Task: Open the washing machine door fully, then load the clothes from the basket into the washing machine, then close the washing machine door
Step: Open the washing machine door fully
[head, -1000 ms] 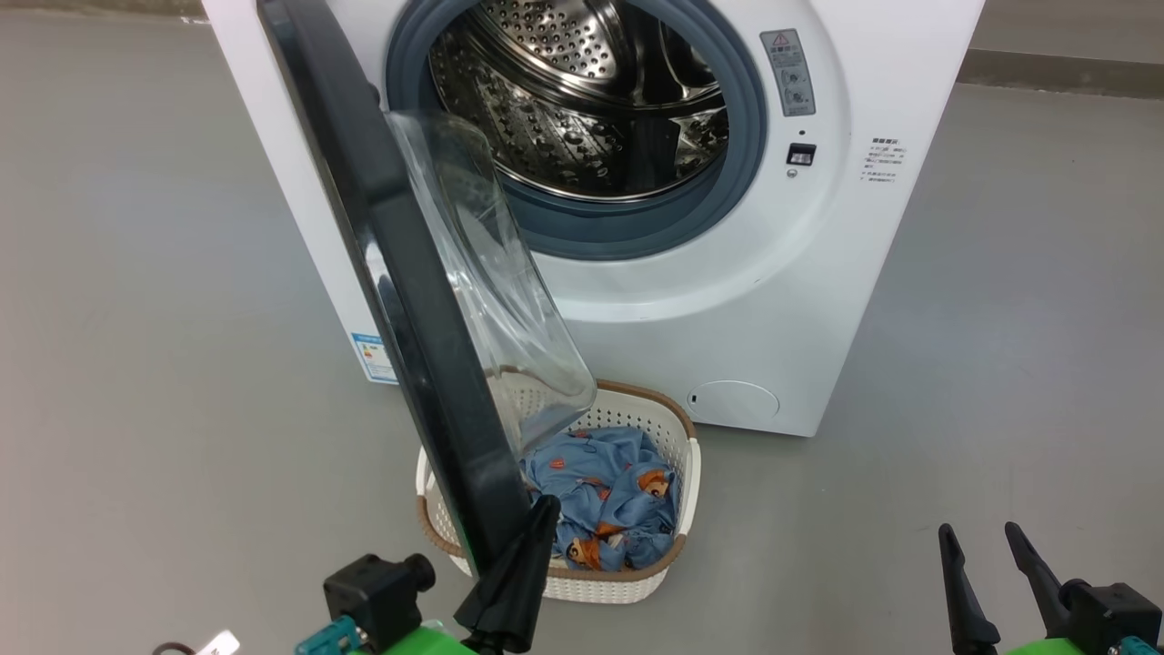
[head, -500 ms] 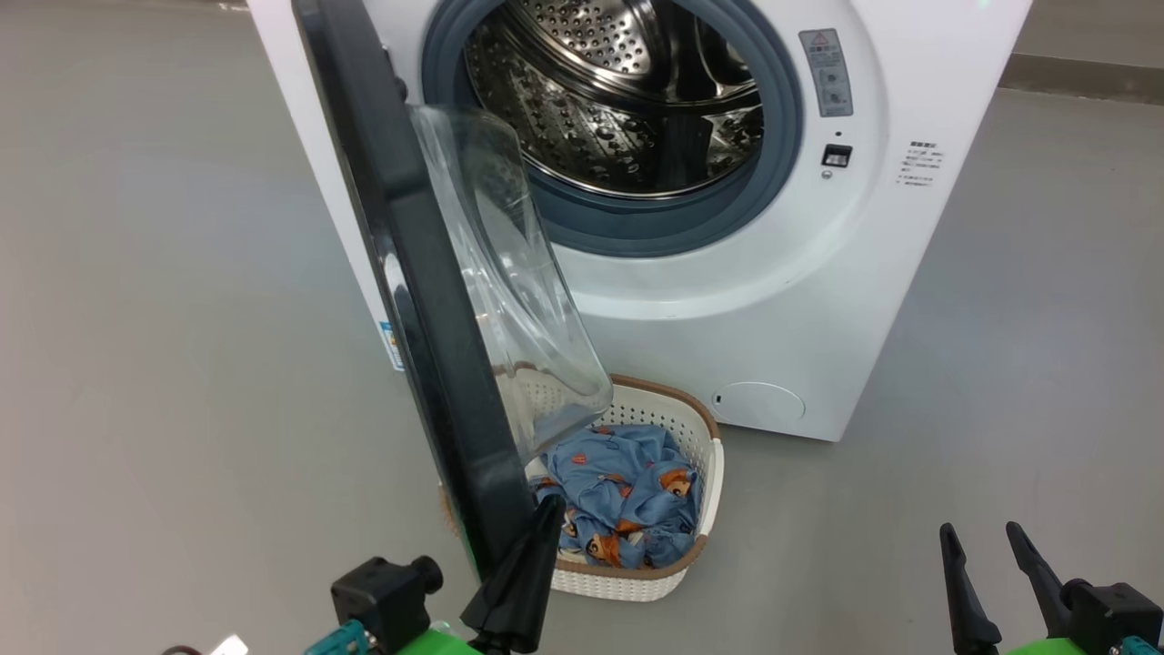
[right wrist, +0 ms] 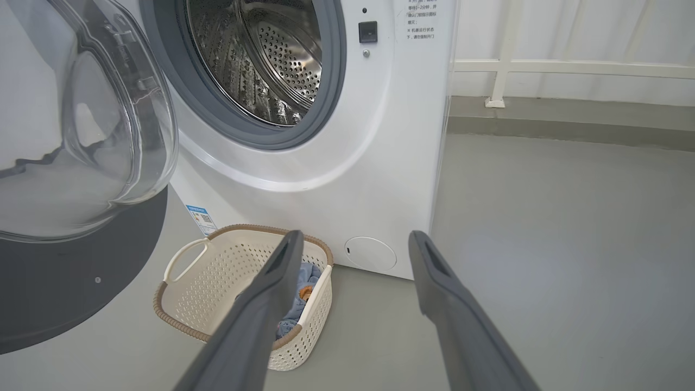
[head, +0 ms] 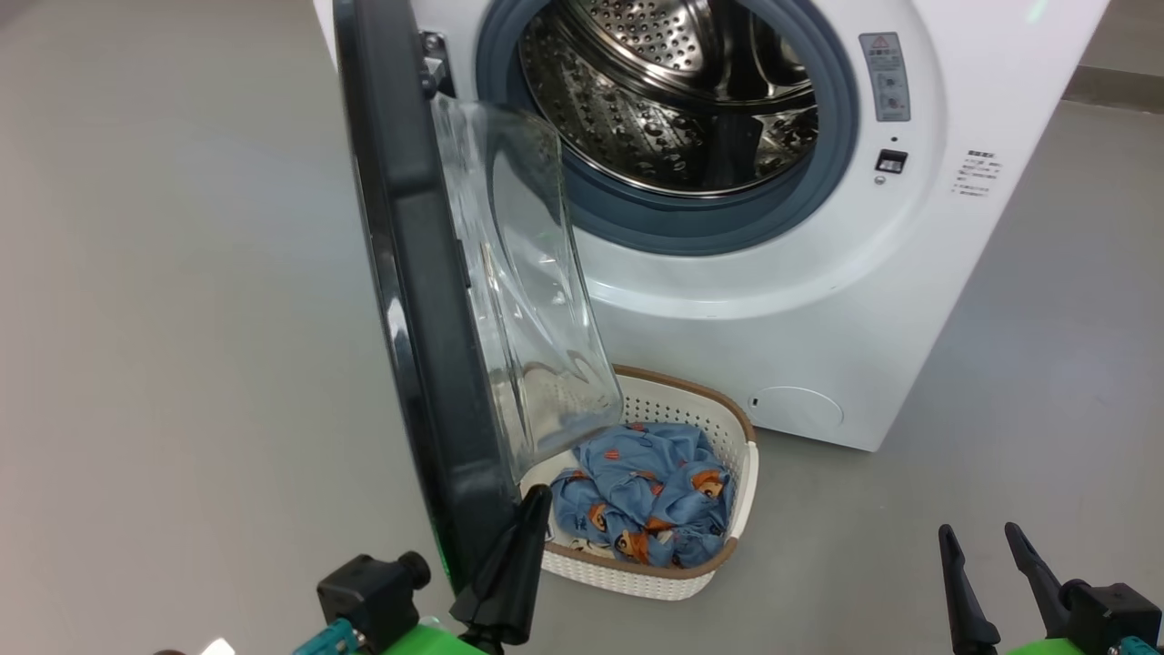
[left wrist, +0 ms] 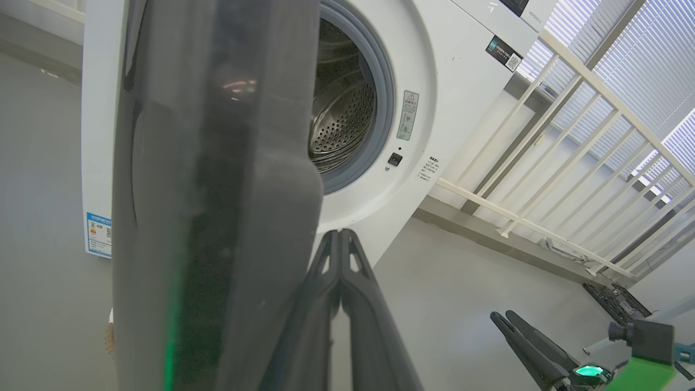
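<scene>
While the washing machine door (head: 427,300) is standing edge-on, not yet swung fully open and overhanging the basket (head: 744,473), it's looking rigid, hinged and glossy, so I'm favouring a push on the dark inner rim over the slick glass bowl. At its lower edge the left gripper (head: 536,498) is sitting fingers-together, clamping nothing. The clothes (head: 650,496) are lying bunched in the basket on the floor before the washing machine (head: 782,300): soft, light, floppy, inviting a pinch on a top fold. The right gripper (head: 979,535) is hovering fingers-apart, empty.

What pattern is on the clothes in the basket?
The clothes are light blue with small orange-brown figures, best in the head view.
</scene>
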Controlling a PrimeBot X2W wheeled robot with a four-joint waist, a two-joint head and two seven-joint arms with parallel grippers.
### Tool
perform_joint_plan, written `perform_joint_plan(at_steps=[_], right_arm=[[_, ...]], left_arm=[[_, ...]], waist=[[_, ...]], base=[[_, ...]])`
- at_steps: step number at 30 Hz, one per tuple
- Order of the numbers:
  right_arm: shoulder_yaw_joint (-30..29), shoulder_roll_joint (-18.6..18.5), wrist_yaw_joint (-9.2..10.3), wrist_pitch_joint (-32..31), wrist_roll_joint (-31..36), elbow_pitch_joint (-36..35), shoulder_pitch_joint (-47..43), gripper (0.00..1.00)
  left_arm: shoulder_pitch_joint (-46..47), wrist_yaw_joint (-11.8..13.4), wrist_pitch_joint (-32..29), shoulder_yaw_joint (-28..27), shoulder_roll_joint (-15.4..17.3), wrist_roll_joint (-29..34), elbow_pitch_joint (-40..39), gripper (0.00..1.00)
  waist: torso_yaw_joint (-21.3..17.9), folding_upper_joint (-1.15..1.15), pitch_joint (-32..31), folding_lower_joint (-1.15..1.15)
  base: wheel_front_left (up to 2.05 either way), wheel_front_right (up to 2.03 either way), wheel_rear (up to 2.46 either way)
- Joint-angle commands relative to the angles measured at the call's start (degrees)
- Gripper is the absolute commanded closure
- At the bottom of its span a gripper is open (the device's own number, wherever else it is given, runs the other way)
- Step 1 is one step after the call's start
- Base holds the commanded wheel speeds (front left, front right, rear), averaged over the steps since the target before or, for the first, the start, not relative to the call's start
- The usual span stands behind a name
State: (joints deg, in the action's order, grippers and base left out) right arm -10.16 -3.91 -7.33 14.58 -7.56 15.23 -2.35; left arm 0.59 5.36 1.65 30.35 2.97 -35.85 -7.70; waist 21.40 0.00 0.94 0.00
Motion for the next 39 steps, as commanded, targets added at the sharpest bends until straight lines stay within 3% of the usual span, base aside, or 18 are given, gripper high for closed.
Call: perform_joint_plan(at_steps=[1, 20, 39], right_arm=[[1.28, -0.9, -0.16, 0.41, -0.32, -1.18, 0.62, 0.0], [2.17, -1.05, -0.16, 0.41, -0.57, -0.78, 0.08, 0.0], [3.84, -1.28, -0.16, 0.41, -0.79, -0.24, -0.57, 0.0]], left_arm=[[2.79, 1.21, 0.92, -3.35, 0.44, 0.3, -1.73, 1.0], [2.39, 4.45, 1.46, -8.32, 3.54, 0.4, -0.7, 1.0], [9.16, 6.07, 5.65, -18.86, 7.45, -1.93, 11.67, 1.0]], waist=[[0.92, 0.0, 0.05, 0.0], [5.3, 0.0, -0.38, 0.0], [4.8, 0.0, 0.73, 0.0]], base=[[0.0, 0.0, 0.0], [0.0, 0.0, 0.0], [0.0, 0.0, 0.0]])
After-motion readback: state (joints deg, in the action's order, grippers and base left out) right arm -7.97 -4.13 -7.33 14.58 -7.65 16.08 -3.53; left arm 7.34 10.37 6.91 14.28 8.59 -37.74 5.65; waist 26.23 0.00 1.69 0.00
